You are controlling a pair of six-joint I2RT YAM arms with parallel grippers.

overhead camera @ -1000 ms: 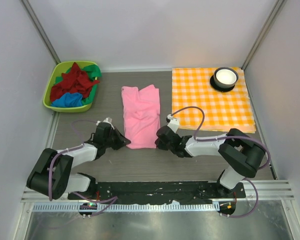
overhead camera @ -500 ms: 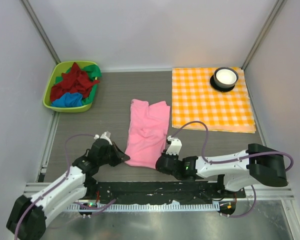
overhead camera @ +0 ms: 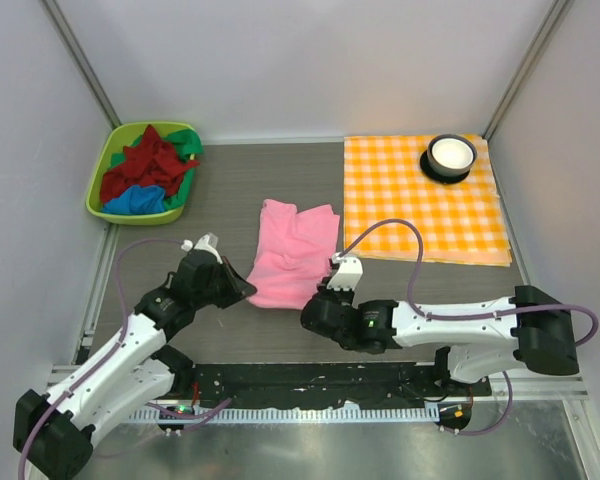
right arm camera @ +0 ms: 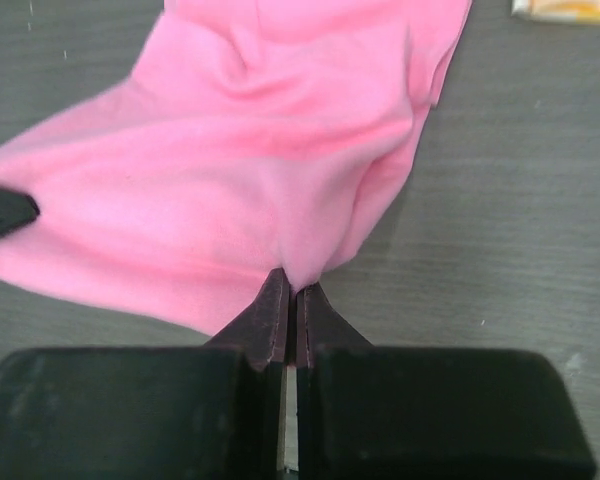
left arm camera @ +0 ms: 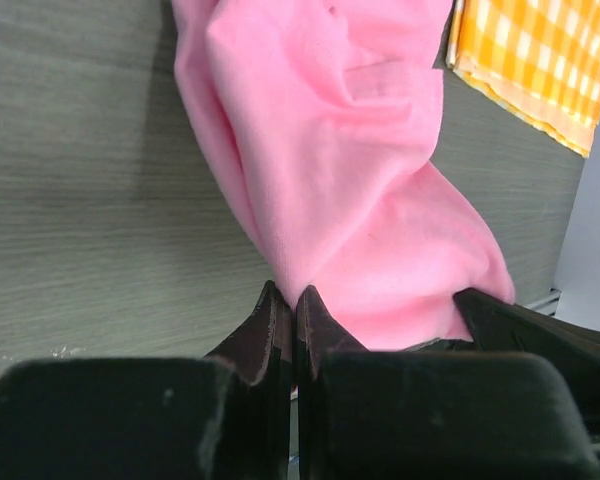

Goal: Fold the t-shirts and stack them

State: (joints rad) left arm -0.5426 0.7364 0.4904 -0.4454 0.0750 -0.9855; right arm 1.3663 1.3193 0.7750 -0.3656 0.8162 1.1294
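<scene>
The left hand (overhead camera: 246, 290) is shut tight, its two dark fingertips pressed together on the near left edge of the light pink t-shirt (overhead camera: 295, 250). The left wrist view shows the cloth (left arm camera: 350, 180) pinched right at the tips of that hand (left arm camera: 285, 300). The right hand (overhead camera: 318, 303) is likewise clamped shut, on the shirt's near right edge. In its own wrist view, a fold of pink fabric (right arm camera: 280, 170) gathers into the closed tips (right arm camera: 288, 292).

Between the two hands the shirt's near end bunches in loose wrinkles. The rest stretches away across the middle of the grey counter (overhead camera: 220, 200) towards the far edge, slightly askew.

At the far left corner a green basket (overhead camera: 98, 195) holds the dark red t-shirt (overhead camera: 145, 160), green t-shirt (overhead camera: 187, 140) and bright blue t-shirt (overhead camera: 135, 201), crumpled together. At the far right corner lies an orange-and-white checked cloth (overhead camera: 410, 210), with a white bowl (overhead camera: 450, 153) on a dark saucer near its far edge.
</scene>
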